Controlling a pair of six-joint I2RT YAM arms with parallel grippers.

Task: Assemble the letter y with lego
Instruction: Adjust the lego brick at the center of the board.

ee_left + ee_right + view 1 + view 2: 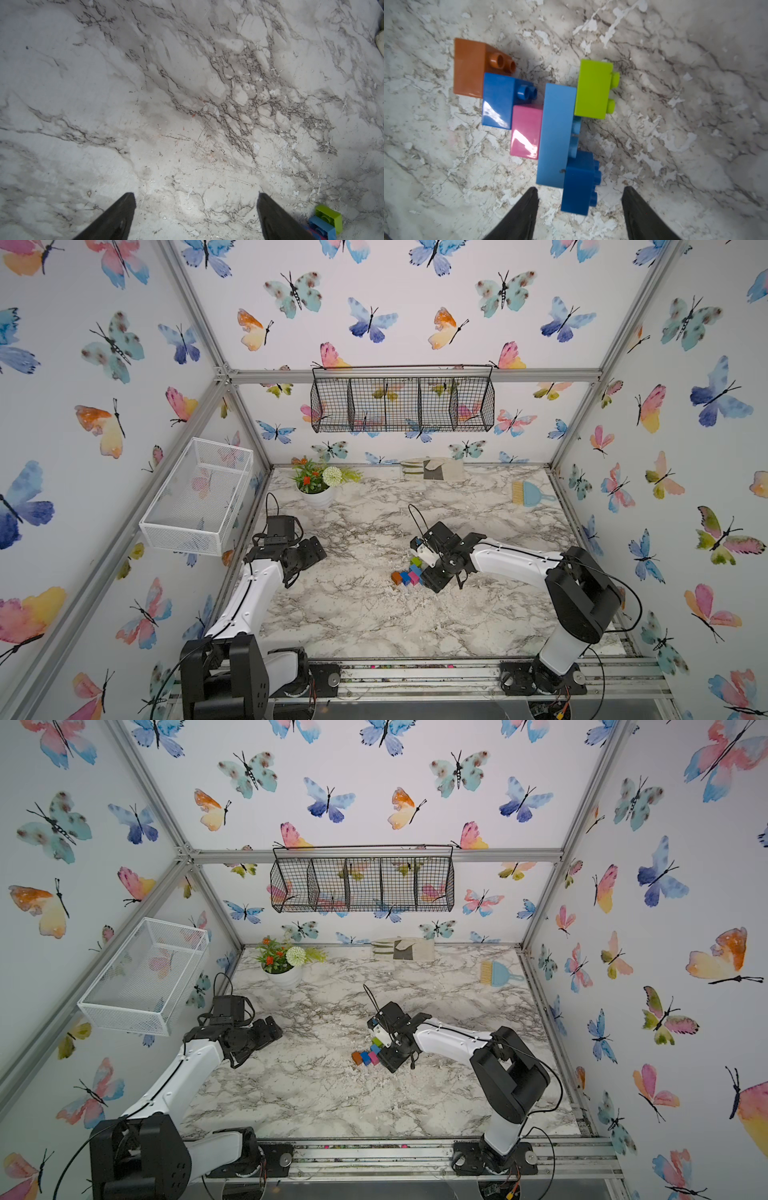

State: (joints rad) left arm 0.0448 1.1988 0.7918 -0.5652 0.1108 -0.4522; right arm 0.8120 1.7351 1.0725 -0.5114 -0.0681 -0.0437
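**The letter y** (407, 572), a flat cluster of six studded plastic bricks lying on their sides, sits near the middle of the marble-patterned tabletop (374, 614). A long light-blue brick (556, 133) forms the centre. A lime-green brick (592, 89) and a dark-blue square brick (579, 182) sit against its studded face at opposite ends. From its smooth face a pink brick (526, 131), a second blue square brick (498, 99) and an orange brick (471, 68) run off in a touching, stepped line.

The right gripper (581, 190) hovers over the cluster. Its fingers are spread to either side of the dark-blue square brick and clear of it. The left gripper (195, 195), jaws wide apart, hangs above bare marble well to the side.

Along the back edge stand a white pot of artificial flowers (318, 485), a folded cloth (432, 468) and a blue hand brush (530, 493).
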